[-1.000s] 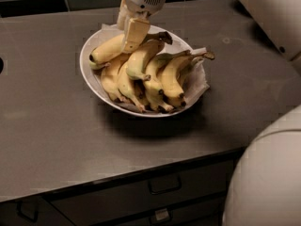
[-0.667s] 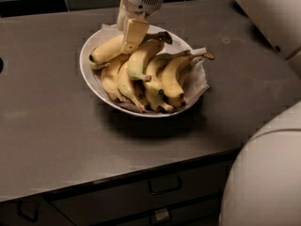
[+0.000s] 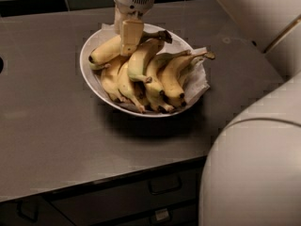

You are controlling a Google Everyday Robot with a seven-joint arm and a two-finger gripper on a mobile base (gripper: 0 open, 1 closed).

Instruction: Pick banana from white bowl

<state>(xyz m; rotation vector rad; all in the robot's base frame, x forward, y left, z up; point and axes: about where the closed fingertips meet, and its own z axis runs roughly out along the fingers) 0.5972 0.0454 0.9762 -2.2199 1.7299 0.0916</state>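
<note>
The white bowl (image 3: 92,74) stands on the grey counter and holds a bunch of bananas. The banana (image 3: 106,51), long, pale and nearly straight, lies across the bowl's back left, with its dark stem stub pointing right. My gripper (image 3: 128,34) comes down from the top of the view and sits over the middle of this banana, covering part of it. The banana still rests in the bowl. The shorter curved bananas (image 3: 155,76) are bunched in front and to the right.
White paper lining (image 3: 197,81) sticks out over the bowl's right rim. The grey counter (image 3: 56,126) has a front edge with dark drawers (image 3: 164,185) below. A large white part of the robot (image 3: 254,168) fills the lower right. Dark tiles run along the back.
My gripper has dropped slightly onto the banana. The banana and the bowl have not moved.
</note>
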